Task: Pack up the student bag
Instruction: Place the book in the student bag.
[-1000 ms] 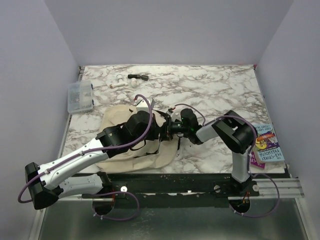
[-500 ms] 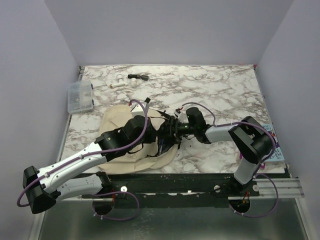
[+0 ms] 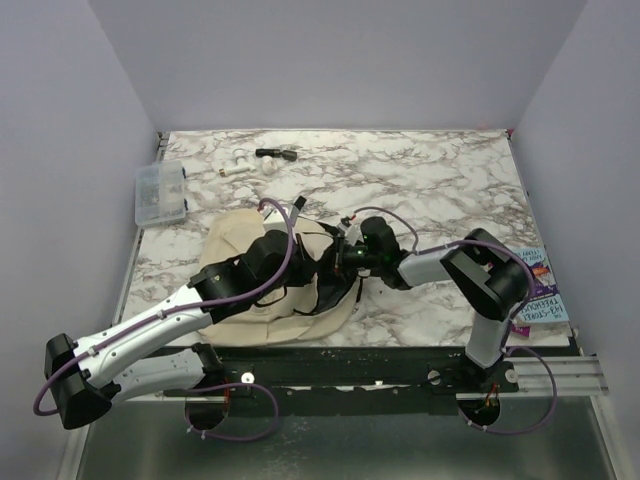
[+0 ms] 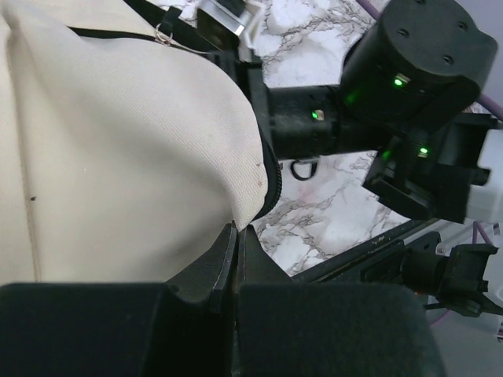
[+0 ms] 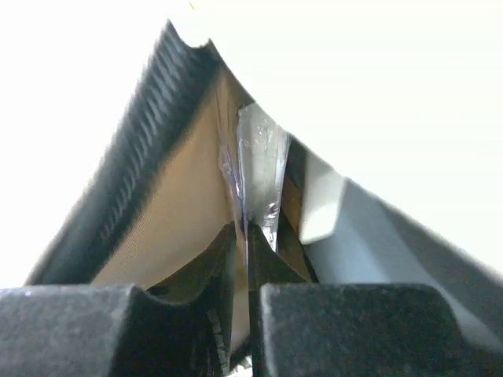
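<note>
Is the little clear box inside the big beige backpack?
No, the clear box sits on the table by its left edge, apart from the backpack.

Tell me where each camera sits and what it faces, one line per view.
Top: above and behind, looking down on the table; left arm and right arm reach to the bag.
Left wrist: looks along its shut left claw, which pinches the bag's edge; right arm beyond.
Right wrist: looks past its shut right claw, closed on a shiny strip beside the zipper.
Shared: all three show the bag.
</note>
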